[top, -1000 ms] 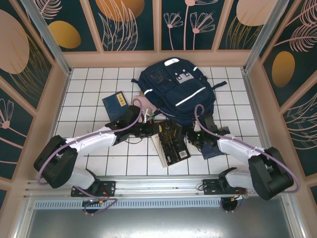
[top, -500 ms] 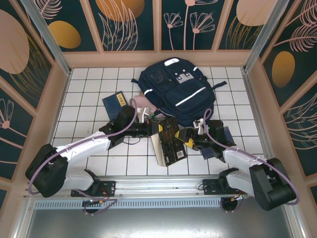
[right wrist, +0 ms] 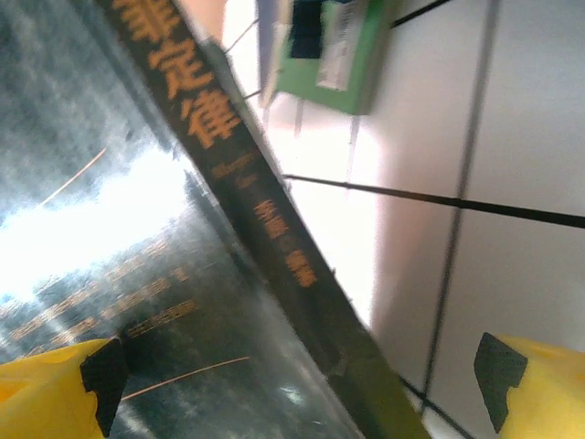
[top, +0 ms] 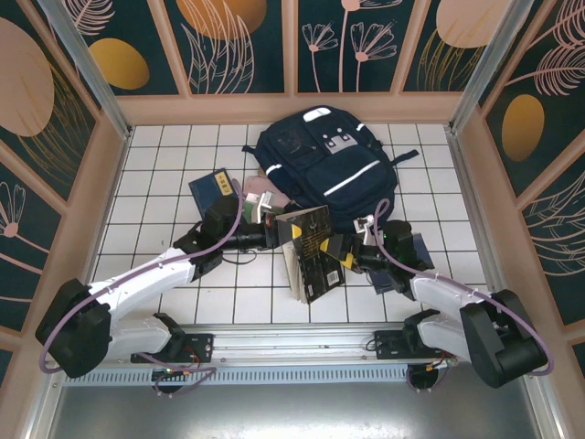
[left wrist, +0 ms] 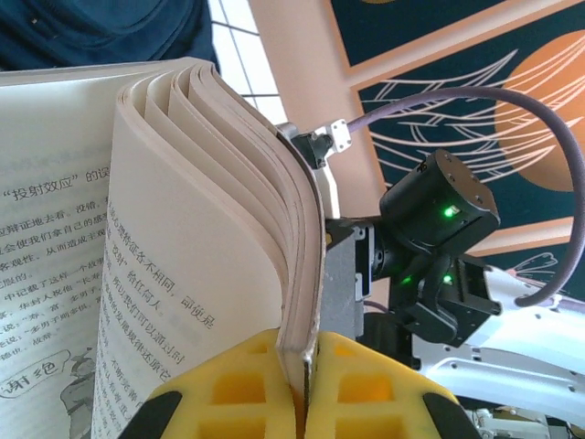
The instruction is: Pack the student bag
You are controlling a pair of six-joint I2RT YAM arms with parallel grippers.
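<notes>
Lying at the far centre of the tiled table [top: 164,183], the student bag [top: 324,165] sits just behind a black book [top: 311,251]. Left gripper [left wrist: 304,375] pinches the book's edge tight; right gripper [right wrist: 297,384] gapes wide beside its cover, possibly touching, hard to tell.

White tiled table top [top: 164,174]: square tiles, dark grout lines. Walled in on three sides. Dark teal panels [top: 228,46] w/ pale line-drawn flowers and leaves, plus orange and peach blobs. Peach-beige frame strips [top: 292,108] between panels and along base. Bare aluminium posts [top: 87,64] up both back corners. Near edge: silver rail [top: 292,343], then perforated strip, then dull grey sheet [top: 292,412]. Light pretty even from above, strong glare on tiles in right wrist view.
</notes>
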